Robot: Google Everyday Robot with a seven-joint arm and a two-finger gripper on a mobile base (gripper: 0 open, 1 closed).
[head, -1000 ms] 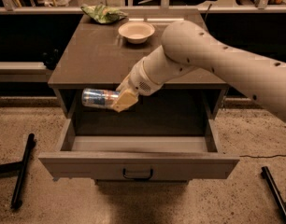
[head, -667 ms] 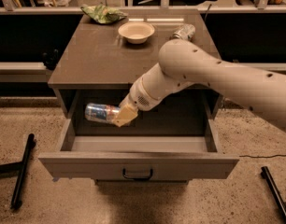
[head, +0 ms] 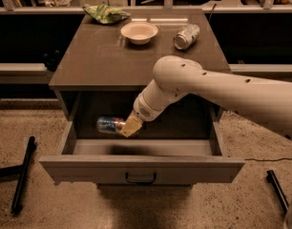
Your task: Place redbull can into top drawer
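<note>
The redbull can [head: 107, 125], blue and silver, lies on its side in my gripper [head: 129, 127], which is shut on its right end. Gripper and can are inside the open top drawer [head: 141, 169], at its left half, just above the drawer floor. The drawer is pulled out toward the camera, with a flat front panel and a small dark handle [head: 140, 178] at its centre. My white arm [head: 217, 87] reaches in from the right, over the drawer's right side.
On the cabinet top [head: 98, 61] stand a beige bowl [head: 139, 32], a stubby silver can [head: 186, 36] lying on its side, and a green chip bag [head: 106, 13]. Black bars lie on the floor at left [head: 23, 174] and right [head: 278, 190].
My gripper has moved down and slightly right with the can, from in front of the cabinet edge down into the open drawer.
</note>
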